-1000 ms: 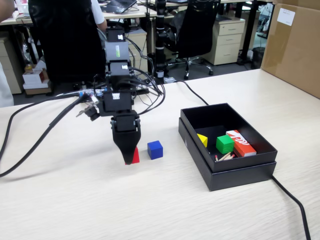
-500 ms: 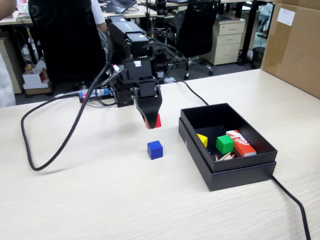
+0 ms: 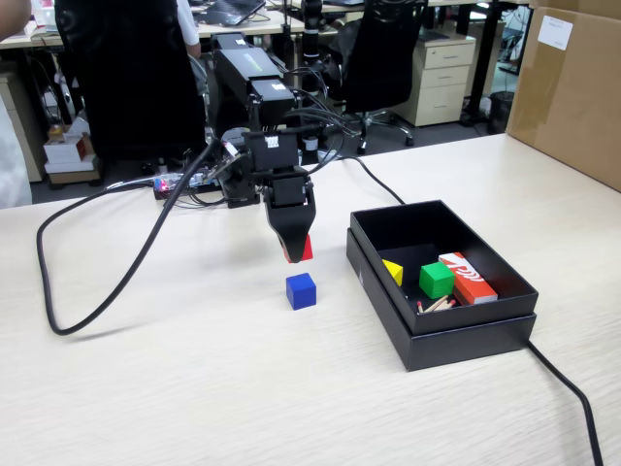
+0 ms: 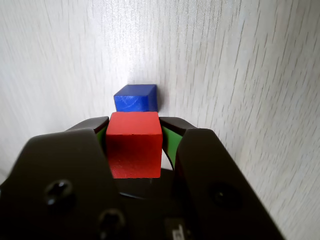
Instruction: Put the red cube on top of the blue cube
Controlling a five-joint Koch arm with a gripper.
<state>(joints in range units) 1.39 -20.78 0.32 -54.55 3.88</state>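
The red cube is clamped between the green-lined jaws of my gripper, which is shut on it. In the fixed view the gripper hangs above the table with the red cube showing at its tip. The blue cube rests on the pale wooden table a little below and in front of the tip, not touching the red one. From the wrist camera the blue cube appears just beyond the red cube's far edge.
An open black box sits right of the blue cube and holds a green cube, a yellow piece and a red-orange and white box. Black cables loop over the table at left. A cardboard carton stands at far right.
The gripper lifted the red cube from the table left of the blue cube, swung up and right, then came down a little toward the blue cube.
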